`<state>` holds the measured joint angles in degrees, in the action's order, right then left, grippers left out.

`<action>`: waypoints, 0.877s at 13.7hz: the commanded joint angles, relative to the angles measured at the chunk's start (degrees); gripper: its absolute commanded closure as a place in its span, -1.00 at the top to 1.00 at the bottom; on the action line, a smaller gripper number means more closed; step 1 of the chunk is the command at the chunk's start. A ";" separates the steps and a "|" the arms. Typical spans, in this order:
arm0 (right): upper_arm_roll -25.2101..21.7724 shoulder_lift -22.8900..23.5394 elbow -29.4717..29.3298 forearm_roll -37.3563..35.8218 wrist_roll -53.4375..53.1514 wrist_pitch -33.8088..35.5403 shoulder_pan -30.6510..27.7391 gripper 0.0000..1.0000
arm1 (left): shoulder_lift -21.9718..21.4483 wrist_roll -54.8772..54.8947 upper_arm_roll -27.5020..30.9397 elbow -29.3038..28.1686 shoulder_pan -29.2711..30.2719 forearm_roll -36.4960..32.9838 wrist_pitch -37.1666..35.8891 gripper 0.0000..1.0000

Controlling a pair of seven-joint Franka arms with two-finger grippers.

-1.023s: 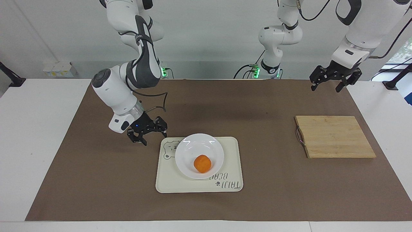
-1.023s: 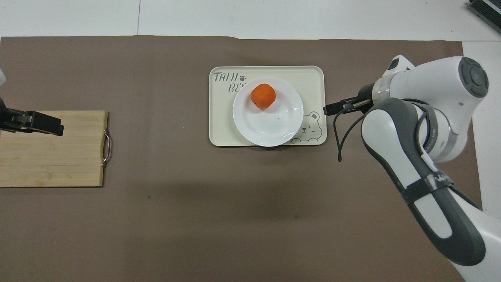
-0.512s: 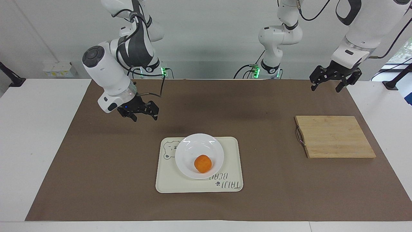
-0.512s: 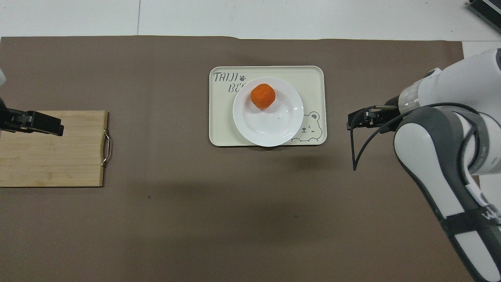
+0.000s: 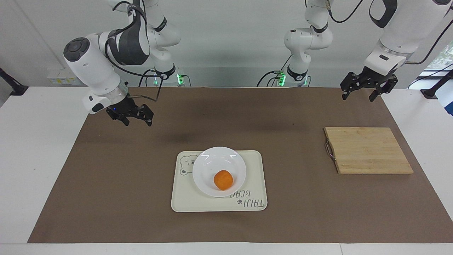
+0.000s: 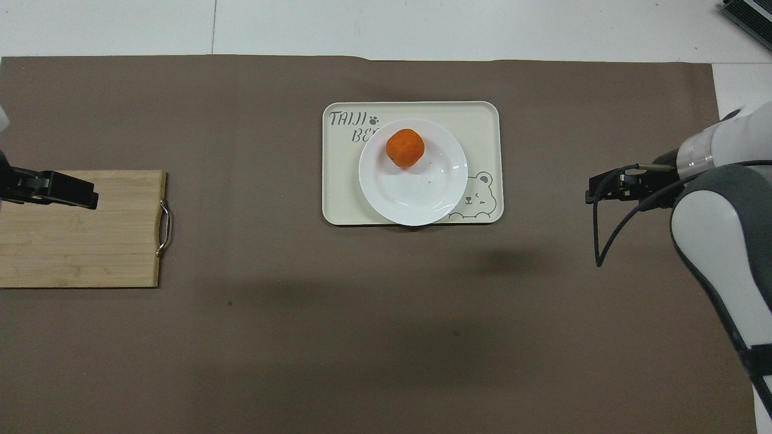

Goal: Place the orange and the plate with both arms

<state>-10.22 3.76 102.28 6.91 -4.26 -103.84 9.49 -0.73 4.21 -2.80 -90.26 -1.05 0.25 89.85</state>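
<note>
The orange (image 5: 223,179) lies in the white plate (image 5: 216,161), on the part of the plate farther from the robots. The plate rests on the cream bear tray (image 5: 254,170) in the middle of the brown mat. In the overhead view the orange (image 6: 404,147) and the plate (image 6: 416,193) show the same. My right gripper (image 5: 136,121) is open and empty, up in the air over the mat toward the right arm's end, well apart from the tray; it also shows in the overhead view (image 6: 594,193). My left gripper (image 5: 358,96) is open and empty and waits raised at the left arm's end.
A bamboo cutting board (image 5: 368,150) with a metal handle lies on the mat toward the left arm's end. In the overhead view the left gripper (image 6: 90,196) covers part of the board (image 6: 78,241). The tray (image 6: 482,120) is printed with a bear and lettering.
My right gripper has drawn away from the tray's edge, rising and moving toward the right arm's end and its base. The orange, plate and left arm have not moved.
</note>
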 commanded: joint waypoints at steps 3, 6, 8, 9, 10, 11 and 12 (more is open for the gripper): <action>0.55 -3.23 0.99 -2.69 4.06 2.15 -3.06 1.00 | -0.06 0.45 -0.01 0.62 0.43 0.63 -1.16 1.00; 0.55 -3.49 0.99 -2.69 6.80 2.50 -5.35 1.00 | -0.06 0.45 -0.01 0.62 0.35 0.63 -1.16 1.00; 0.55 -5.41 0.29 -2.69 6.54 3.64 -5.36 1.00 | -0.06 0.45 -0.01 0.62 0.35 0.63 -1.16 1.00; 0.64 -6.82 0.11 -2.87 6.37 4.25 -5.27 1.00 | -0.06 0.45 -0.01 0.62 0.43 0.63 -1.16 1.00; 0.55 -7.62 -0.85 -2.87 6.36 5.91 -5.18 1.00 | -0.06 0.45 -0.01 0.62 0.43 0.63 -1.16 1.00; 0.55 -7.71 -2.77 -2.95 6.28 8.28 -5.27 1.00 | -0.06 0.45 -0.01 0.62 0.35 0.63 -1.16 1.00; 0.55 -7.71 -4.18 -2.96 6.28 9.61 -5.27 1.00 | -0.06 0.45 -0.01 0.62 0.43 0.63 -1.16 1.00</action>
<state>-10.12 -3.17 100.55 5.25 1.78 -97.31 4.65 -0.73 4.20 -2.80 -90.26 -1.05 0.25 89.85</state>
